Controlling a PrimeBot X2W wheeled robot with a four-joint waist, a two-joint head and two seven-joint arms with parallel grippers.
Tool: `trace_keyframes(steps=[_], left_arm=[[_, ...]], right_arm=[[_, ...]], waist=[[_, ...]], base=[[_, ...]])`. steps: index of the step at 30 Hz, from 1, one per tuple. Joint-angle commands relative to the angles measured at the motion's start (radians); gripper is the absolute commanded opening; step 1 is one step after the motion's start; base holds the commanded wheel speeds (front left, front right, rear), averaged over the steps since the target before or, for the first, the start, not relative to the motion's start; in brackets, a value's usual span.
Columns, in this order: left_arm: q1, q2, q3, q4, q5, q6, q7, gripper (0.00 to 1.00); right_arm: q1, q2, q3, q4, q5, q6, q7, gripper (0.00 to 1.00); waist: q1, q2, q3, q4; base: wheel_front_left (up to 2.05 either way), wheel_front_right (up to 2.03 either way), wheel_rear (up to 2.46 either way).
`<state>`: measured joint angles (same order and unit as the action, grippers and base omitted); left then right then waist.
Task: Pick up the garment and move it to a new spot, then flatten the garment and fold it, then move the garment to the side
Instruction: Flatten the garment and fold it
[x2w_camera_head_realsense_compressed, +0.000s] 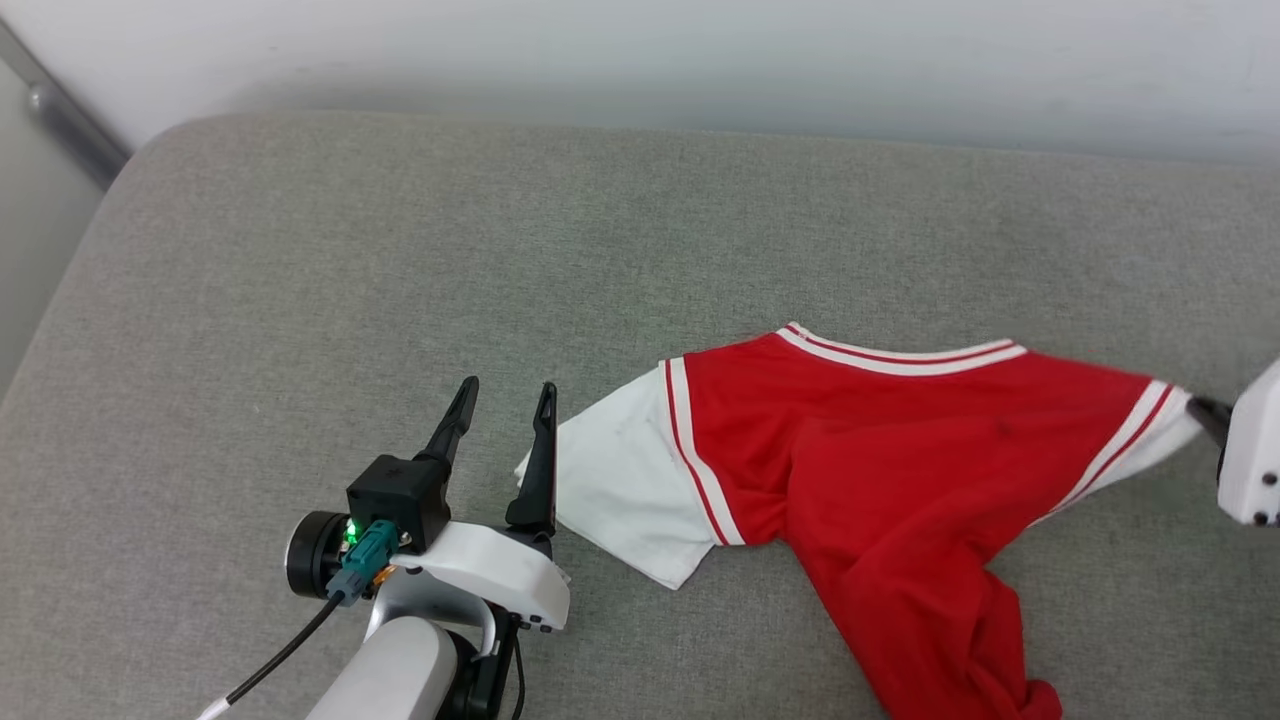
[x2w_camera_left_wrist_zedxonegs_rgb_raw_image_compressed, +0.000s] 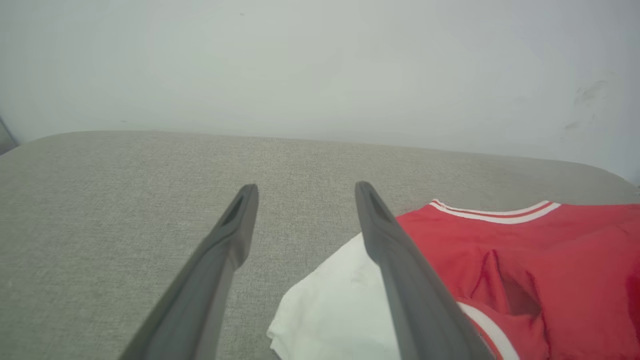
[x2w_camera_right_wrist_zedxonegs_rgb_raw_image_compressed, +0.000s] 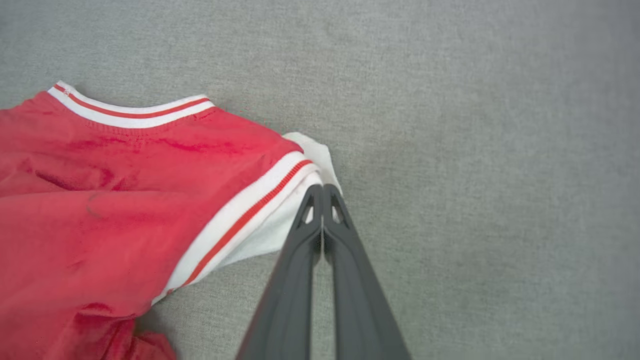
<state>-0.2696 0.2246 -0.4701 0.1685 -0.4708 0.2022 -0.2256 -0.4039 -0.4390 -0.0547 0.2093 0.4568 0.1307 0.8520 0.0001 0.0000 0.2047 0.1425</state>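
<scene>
The garment is a red jersey with white sleeves and striped trim, lying crumpled on a grey cushion. Its body trails toward the bottom right. My left gripper stands open just left of the white left sleeve. In the left wrist view its right finger overlaps the garment at the sleeve edge, with nothing between the fingers of the gripper. At the right edge my right gripper is shut on the tip of the other white sleeve of the garment, fingers pressed together.
The cushion's rounded back edge meets a pale wall. A dark metal rail runs at the far left corner. Bare cushion stretches behind and to the left of the garment.
</scene>
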Motion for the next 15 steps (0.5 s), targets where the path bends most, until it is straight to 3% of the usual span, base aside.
trace_keyframes(steps=[1,7,8,9,15], left_arm=[[0.006,0.005,0.002,-0.001,0.000,-0.001,0.000,1.00],[-0.013,0.011,-0.005,-0.005,0.005,0.002,0.011,1.00],[-0.014,0.013,-0.006,-0.006,0.006,0.004,0.016,1.00],[-0.015,0.015,-0.006,-0.008,0.006,0.005,0.017,1.00],[0.005,0.032,-0.003,-0.005,-0.002,0.010,0.025,1.00]], right_arm=[[0.020,0.025,-0.013,0.012,-0.003,0.000,-0.011,0.00],[0.053,0.110,-0.063,0.113,-0.004,0.000,-0.159,0.00],[0.052,0.113,-0.060,0.127,-0.009,0.000,-0.199,0.31],[0.050,0.121,-0.057,0.142,-0.005,0.000,-0.239,1.00],[0.057,0.130,-0.035,0.193,0.007,0.000,-0.485,1.00]], waist=[[-0.0001,0.0000,0.005,-0.004],[-0.0001,0.0000,0.029,-0.013],[-0.0001,0.0000,0.031,-0.014],[-0.0001,0.0000,0.032,-0.015],[-0.0001,0.0000,0.008,-0.031]], base=[[0.00,0.00,0.00],[0.00,0.00,0.00],[0.00,0.00,0.00],[0.00,0.00,0.00],[0.00,0.00,0.00]])
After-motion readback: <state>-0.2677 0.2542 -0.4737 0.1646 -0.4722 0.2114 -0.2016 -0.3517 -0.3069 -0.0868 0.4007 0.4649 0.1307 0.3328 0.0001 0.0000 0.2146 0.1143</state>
